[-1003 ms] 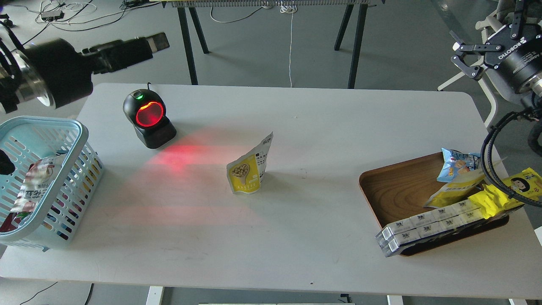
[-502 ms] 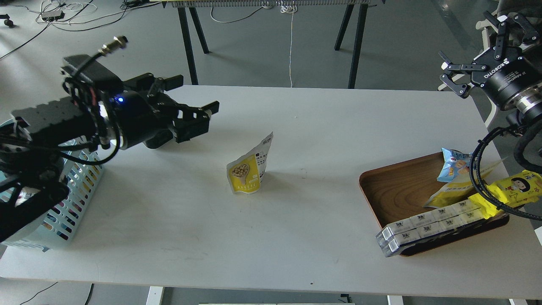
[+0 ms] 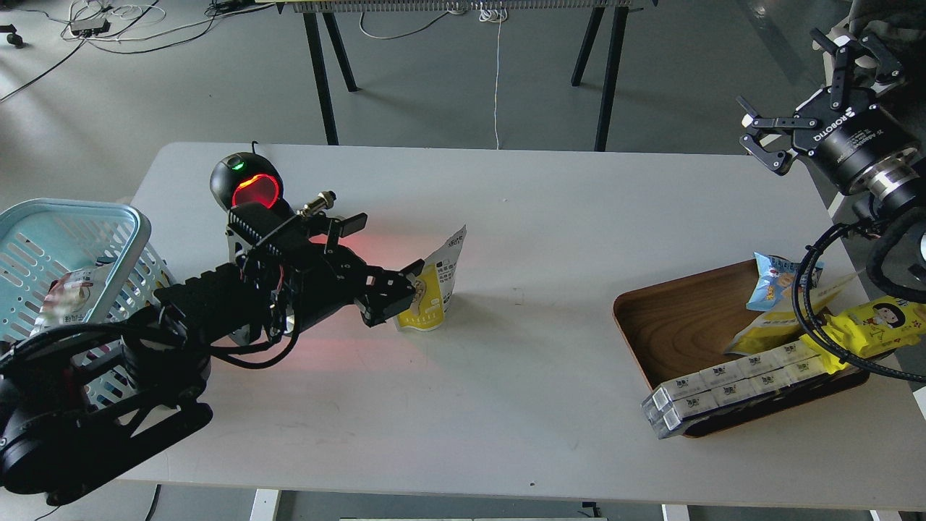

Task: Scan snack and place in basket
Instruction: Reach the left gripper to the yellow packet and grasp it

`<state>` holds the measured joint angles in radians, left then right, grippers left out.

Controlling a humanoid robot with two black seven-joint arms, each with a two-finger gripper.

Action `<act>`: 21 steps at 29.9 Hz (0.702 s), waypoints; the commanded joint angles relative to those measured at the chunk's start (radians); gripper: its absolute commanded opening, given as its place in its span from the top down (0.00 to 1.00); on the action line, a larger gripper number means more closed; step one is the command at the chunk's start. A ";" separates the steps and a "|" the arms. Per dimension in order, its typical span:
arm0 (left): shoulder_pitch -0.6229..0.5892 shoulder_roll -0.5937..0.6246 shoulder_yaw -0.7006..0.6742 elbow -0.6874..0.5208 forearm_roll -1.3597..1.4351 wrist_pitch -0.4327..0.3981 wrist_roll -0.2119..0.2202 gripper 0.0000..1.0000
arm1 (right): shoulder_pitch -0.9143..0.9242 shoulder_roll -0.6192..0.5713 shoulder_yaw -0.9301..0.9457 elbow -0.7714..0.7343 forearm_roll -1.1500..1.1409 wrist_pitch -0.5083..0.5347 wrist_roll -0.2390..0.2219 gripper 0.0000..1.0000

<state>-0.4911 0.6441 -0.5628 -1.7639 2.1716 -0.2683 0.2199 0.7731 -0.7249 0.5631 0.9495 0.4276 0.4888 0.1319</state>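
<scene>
— Where is the snack pouch [image 3: 434, 286] seen?

— Upright at mid-desk [image 3: 506, 405], right of the glowing barcode scanner [image 3: 249, 189]. The left pincer [image 3: 405, 289] is spread beside its left edge, not yet pressed shut.

— And the right pincer [image 3: 803, 101]?

— Raised beyond the desk's right end, fingers spread, nothing held. The blue basket [image 3: 94, 239] is seen far left.

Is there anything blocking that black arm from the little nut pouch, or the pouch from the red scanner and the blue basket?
Nothing visible blocks it. The left tool is already at the snack pouch. Bare table leads to the scanner and basket; only the arm lies across that stretch.
</scene>
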 commanded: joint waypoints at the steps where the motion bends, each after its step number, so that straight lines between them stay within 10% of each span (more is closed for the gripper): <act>1: 0.022 -0.033 0.003 0.001 0.010 -0.005 0.002 0.00 | 0.002 0.004 0.000 0.002 -0.001 0.000 0.000 0.01; 12: 0.072 -0.075 0.007 0.052 0.010 -0.005 0.002 0.05 | 0.002 0.004 0.000 0.009 -0.001 0.000 0.000 0.01; 18: 0.078 -0.077 0.007 0.066 0.010 -0.005 -0.004 0.62 | 0.002 0.004 0.000 0.011 -0.001 0.000 0.000 0.01; 21: 0.078 -0.076 0.007 0.066 0.010 -0.009 -0.010 0.70 | 0.003 0.004 0.000 0.011 -0.001 0.000 0.000 0.01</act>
<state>-0.4129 0.5670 -0.5551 -1.6991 2.1818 -0.2748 0.2146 0.7754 -0.7209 0.5629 0.9601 0.4264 0.4887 0.1319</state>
